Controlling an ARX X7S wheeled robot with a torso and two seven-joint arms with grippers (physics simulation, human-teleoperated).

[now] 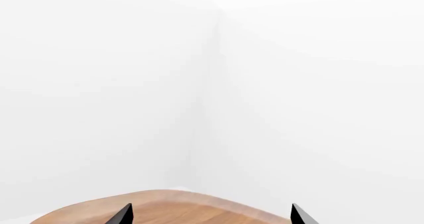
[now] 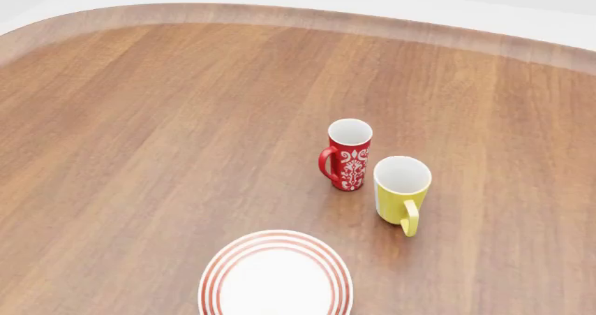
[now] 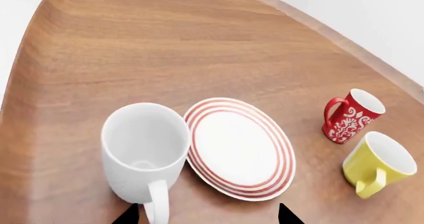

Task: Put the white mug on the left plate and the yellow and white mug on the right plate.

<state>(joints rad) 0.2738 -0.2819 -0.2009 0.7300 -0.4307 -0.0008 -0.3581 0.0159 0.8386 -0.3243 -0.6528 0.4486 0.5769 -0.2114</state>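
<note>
In the right wrist view the white mug (image 3: 146, 152) stands upright on the table, close against the rim of a red-ringed plate (image 3: 239, 148). I cannot tell whether this is the left plate or the right plate; it also shows in the head view as the plate (image 2: 276, 276). The yellow and white mug (image 2: 403, 195) (image 3: 379, 164) stands upright beyond it. My right gripper (image 3: 208, 216) is open, and the white mug's handle lies just inside one fingertip. My left gripper (image 1: 212, 215) is open and empty over the table edge. Neither gripper shows in the head view.
A slim red mug with a white pattern (image 2: 349, 154) (image 3: 351, 115) stands just beside the yellow and white mug. The wooden table (image 2: 139, 119) has a rounded far edge, with white walls behind it (image 1: 212, 85).
</note>
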